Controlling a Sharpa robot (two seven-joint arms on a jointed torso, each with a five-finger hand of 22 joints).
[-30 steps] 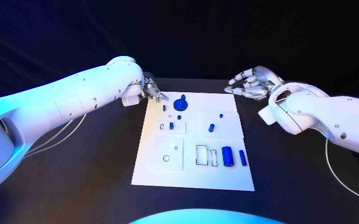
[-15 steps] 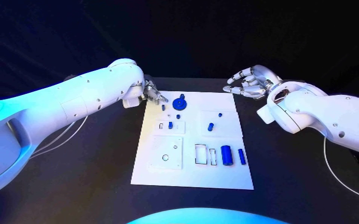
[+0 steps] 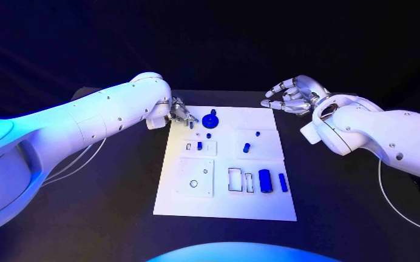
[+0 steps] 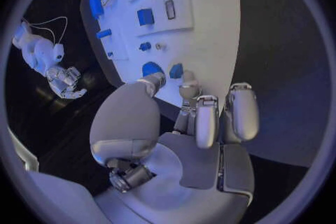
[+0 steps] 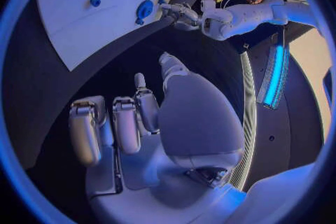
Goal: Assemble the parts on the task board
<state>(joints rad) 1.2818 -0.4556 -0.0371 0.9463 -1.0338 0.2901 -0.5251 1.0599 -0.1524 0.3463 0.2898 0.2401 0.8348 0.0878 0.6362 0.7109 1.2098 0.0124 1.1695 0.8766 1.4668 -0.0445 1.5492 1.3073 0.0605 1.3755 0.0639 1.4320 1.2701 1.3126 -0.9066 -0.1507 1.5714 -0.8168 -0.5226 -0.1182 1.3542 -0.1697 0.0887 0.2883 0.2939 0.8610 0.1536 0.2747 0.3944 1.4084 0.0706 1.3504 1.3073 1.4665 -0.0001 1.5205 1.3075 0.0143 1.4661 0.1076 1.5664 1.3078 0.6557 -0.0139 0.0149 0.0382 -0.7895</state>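
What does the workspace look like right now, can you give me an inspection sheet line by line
Surface: black table, task board lying flat at its middle.
Job's things: blue disc part at the board's far edge; blue cylinder and slimmer blue peg near its front right; smaller blue parts mid-board.
Clutter: nothing seen.
Hands: left hand at the board's far left corner, beside the disc; right hand off the board, holding nothing.
Cables: pale cable under the left arm.
Surroundings: dark backdrop.

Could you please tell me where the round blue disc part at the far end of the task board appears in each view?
Head view: blue disc, at the board's far end, just beside the left robot hand.
Left wrist view, just beyond the fingertips.
Right wrist view, on the board.
Shared landmark: the white task board.
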